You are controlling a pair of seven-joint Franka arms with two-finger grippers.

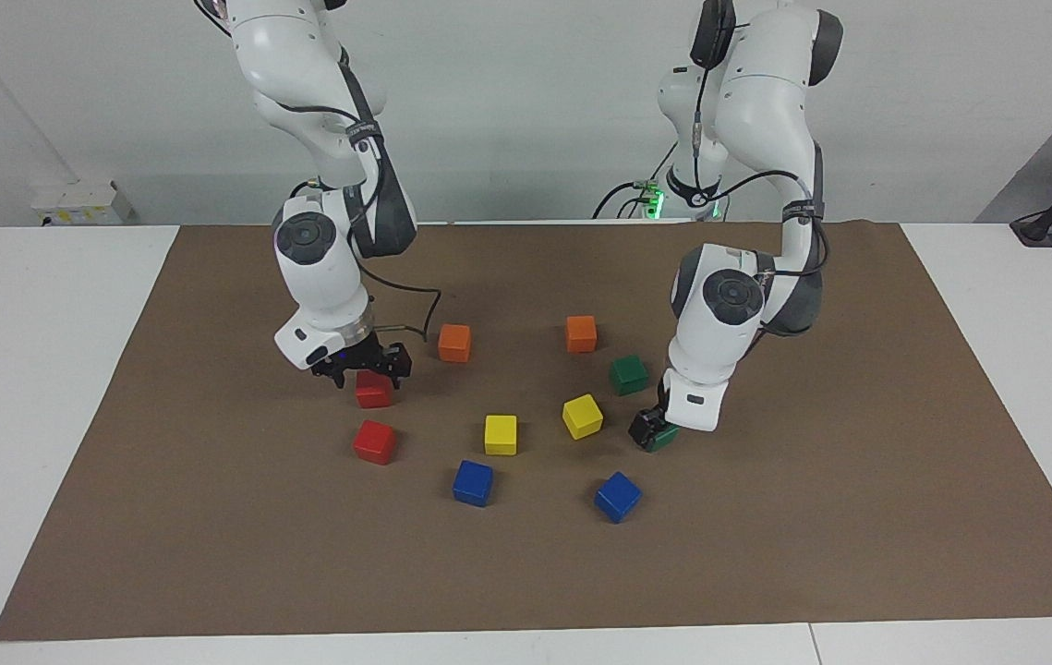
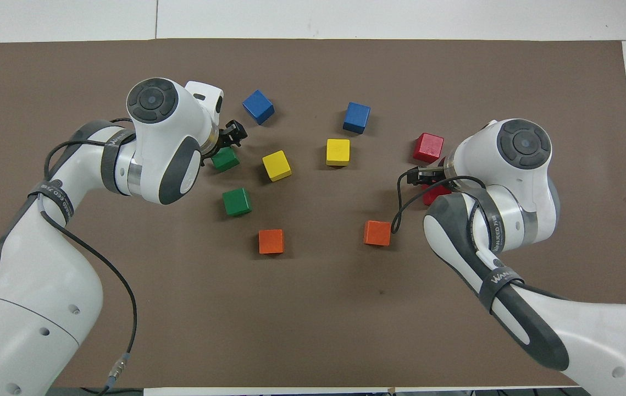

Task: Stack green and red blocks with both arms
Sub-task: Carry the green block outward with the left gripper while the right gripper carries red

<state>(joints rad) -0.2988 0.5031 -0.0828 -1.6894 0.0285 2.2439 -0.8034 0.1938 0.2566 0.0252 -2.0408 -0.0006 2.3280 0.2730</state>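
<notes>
You can read "WANJEED" on the straps of both arms. The left end effector [image 1: 653,430] sits released around one green block [image 1: 663,437]; the right end effector [image 1: 365,367] is released over a red block [image 1: 374,392] on the surface [image 1: 766,554].

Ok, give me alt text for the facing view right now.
Two white robot arms lower open grippers onto cubes: the left gripper around a green cube, the right gripper over a red cube. Eight more coloured cubes lie scattered on the brown mat.
</notes>
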